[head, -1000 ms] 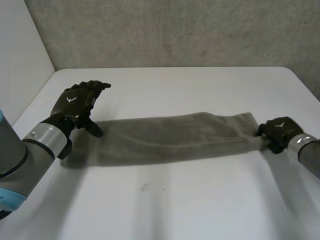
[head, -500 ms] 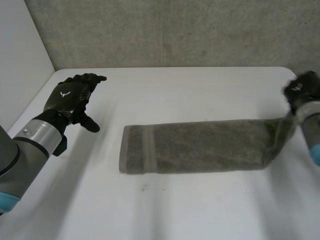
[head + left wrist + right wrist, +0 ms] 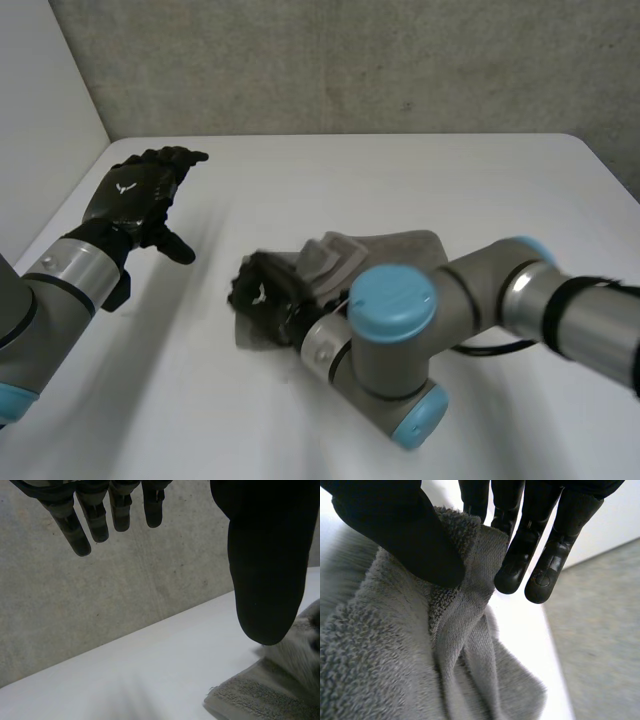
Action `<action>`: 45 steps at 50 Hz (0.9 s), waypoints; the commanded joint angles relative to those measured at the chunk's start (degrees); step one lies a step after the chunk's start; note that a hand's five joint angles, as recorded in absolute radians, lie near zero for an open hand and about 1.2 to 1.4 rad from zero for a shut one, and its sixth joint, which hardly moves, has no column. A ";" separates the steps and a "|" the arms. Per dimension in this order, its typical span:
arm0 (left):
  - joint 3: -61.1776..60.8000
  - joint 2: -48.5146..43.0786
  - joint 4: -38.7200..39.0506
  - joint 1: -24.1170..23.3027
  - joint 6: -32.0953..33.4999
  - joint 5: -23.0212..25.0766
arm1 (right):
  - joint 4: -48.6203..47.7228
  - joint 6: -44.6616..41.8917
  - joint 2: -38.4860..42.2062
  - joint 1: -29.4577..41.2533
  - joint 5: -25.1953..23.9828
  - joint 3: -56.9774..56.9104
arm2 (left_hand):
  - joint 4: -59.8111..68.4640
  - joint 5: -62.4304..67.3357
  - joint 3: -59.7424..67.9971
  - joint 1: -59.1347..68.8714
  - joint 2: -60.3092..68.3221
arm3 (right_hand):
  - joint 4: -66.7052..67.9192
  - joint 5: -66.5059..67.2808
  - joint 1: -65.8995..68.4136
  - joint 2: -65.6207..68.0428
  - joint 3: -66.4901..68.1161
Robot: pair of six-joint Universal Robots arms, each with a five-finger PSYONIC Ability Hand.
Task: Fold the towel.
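Note:
The grey towel (image 3: 395,246) lies doubled over at the middle of the white table (image 3: 450,170). My right hand (image 3: 262,296) has come across to the towel's left end and is shut on an end of it. In the right wrist view the thumb (image 3: 405,535) pinches a fold of the towel (image 3: 395,670) against the fingers. My left hand (image 3: 135,195) hovers open above the table's left part, well apart from the cloth. Beyond its straight fingers (image 3: 95,515), the left wrist view has a towel corner (image 3: 260,690) flat on the table.
My right arm (image 3: 395,330) with its blue caps stretches low across the table's front middle and covers part of the towel. A grey wall (image 3: 350,60) runs behind the table, and a white wall (image 3: 40,100) stands along its left side.
My right hand lifted the towel's right end and swung it over to the left end. The left hand hardly moved and stayed open.

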 commanded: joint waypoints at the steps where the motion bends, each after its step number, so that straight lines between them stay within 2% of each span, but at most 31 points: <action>1: 0.09 -0.29 0.00 -0.04 0.09 0.01 | 1.31 1.93 1.20 0.57 -0.46 0.18 | 1.27 0.03 1.16 1.10 1.34 | 0.65 2.33 14.55 0.88 0.78; 2: 0.27 -0.46 0.00 -0.04 0.18 0.10 | 1.31 3.06 -0.10 0.31 -0.02 0.44 | 1.27 0.03 1.16 1.10 1.34 | -25.66 -23.98 -11.76 -25.43 -25.53; 3: 0.27 -0.46 0.00 -0.04 0.18 0.10 | 1.31 3.07 -0.12 0.31 -0.02 0.45 | 1.27 0.03 1.16 1.10 1.34 | -25.92 -24.24 -12.02 -25.70 -25.79; 4: 0.44 -0.64 0.00 -0.30 0.26 0.10 | 1.40 5.33 -2.55 0.22 0.24 0.79 | 1.27 0.03 1.16 1.10 1.34 | -44.58 -42.90 -30.68 -44.35 -44.45; 5: 0.70 -0.73 0.00 -0.47 0.35 0.01 | 1.40 9.01 -5.54 -0.22 0.42 1.32 | 1.60 0.36 1.49 1.43 1.67 | -53.42 -51.74 -39.52 -53.20 -53.29; 6: 0.71 -0.73 0.00 -0.47 0.35 0.01 | 1.40 9.04 -5.57 -0.22 0.42 1.32 | 1.61 0.36 1.49 1.43 1.68 | -53.51 -51.83 -39.61 -53.29 -53.38; 7: 0.97 -0.81 0.00 -0.65 0.44 0.01 | 1.31 13.74 -8.53 -1.79 0.42 2.19 | 2.27 1.03 2.16 2.10 2.34 | -58.31 -56.63 -44.41 -58.08 -58.18; 8: 1.41 -0.82 0.00 -0.82 0.44 0.01 | 1.31 18.84 -11.34 -4.41 0.42 3.33 | 2.28 1.04 2.17 2.11 2.35 | -58.31 -56.63 -44.41 -58.08 -58.18; 9: 1.41 -0.82 0.00 -0.83 0.44 0.01 | 1.31 18.89 -11.37 -4.44 0.42 3.35 | 2.28 1.04 2.17 2.11 2.35 | -58.31 -56.63 -44.41 -58.08 -58.18; 11: 3.07 -0.99 -0.09 -1.18 0.26 -0.43 | 1.40 28.51 -16.18 -8.46 0.25 5.27 | 3.28 2.04 3.17 3.11 3.35 | -58.31 -56.63 -44.41 -58.08 -58.18; 17: 7.21 -3.72 -1.05 -3.37 0.09 -0.96 | 5.26 38.31 -20.86 -13.40 0.25 8.18 | 4.63 3.39 4.52 4.46 4.70 | -58.31 -56.63 -44.41 -58.08 -58.18; 19: 10.19 -6.16 -2.98 -6.87 0.18 -3.23 | 10.42 40.42 -22.00 -18.48 -0.01 9.93 | 5.97 4.73 5.86 5.80 6.04 | -58.31 -56.63 -44.41 -58.08 -58.18; 22: 11.87 -7.67 -4.13 -9.09 0.26 -5.00 | 13.17 40.51 -22.18 -20.61 -0.02 10.64 | 6.49 5.24 6.37 6.31 6.55 | -58.31 -56.63 -44.41 -58.08 -58.18; 24: 15.54 -11.43 -6.40 -13.20 0.44 -7.97 | 17.03 40.07 -22.18 -23.50 -0.45 12.74 | 6.49 5.24 6.37 6.31 6.55 | -58.31 -56.63 -44.41 -58.08 -58.18; 25: 15.56 -11.45 -6.42 -13.22 0.44 -7.99 | 17.04 40.07 -22.18 -23.51 -0.46 12.75 | 6.49 5.24 6.37 6.31 6.55 | -58.31 -56.63 -44.41 -58.08 -58.18; 27: 19.06 -15.56 -9.13 -17.33 0.44 -9.65 | 17.92 39.90 -22.18 -25.61 -0.46 15.29 | 6.32 5.07 6.20 6.14 6.39 | -58.31 -56.63 -44.41 -58.08 -58.18; 30: 20.48 -17.60 -10.63 -19.46 0.53 -10.10 | 17.75 39.54 -22.27 -26.76 -0.63 16.53 | 6.32 5.07 6.20 6.14 6.39 | -58.31 -56.63 -44.41 -58.08 -58.18; 32: 23.28 -21.28 -13.00 -23.39 1.05 -10.53 | 17.57 37.79 -22.27 -28.17 -0.72 18.72 | 6.15 4.91 6.04 5.98 6.22 | -58.31 -56.63 -44.41 -58.08 -58.18; 34: 24.77 -23.12 -13.53 -24.98 1.75 -10.80 | 17.22 36.57 -22.27 -28.52 -0.81 19.86 | 6.32 5.07 6.20 6.14 6.38 | -58.31 -56.63 -44.41 -58.08 -58.18; 41: 30.24 -30.17 -14.06 -26.75 5.19 -15.90 | 12.03 32.07 -22.44 -28.52 -0.19 25.06 | 6.32 5.07 6.20 6.14 6.39 | -58.31 -56.63 -44.41 -58.08 -58.18; 43: 32.60 -33.14 -13.98 -26.93 7.98 -19.22 | 8.88 29.80 -22.44 -28.26 0.07 27.50 | 6.15 4.91 6.04 5.98 6.22 | -52.54 -50.86 -38.64 -52.32 -52.41; 45: 34.00 -34.64 -13.97 -26.93 9.74 -20.37 | 7.65 28.57 -22.44 -28.17 0.16 28.56 | 6.15 4.91 6.03 5.97 6.22 | -47.34 -45.66 -33.44 -47.12 -47.21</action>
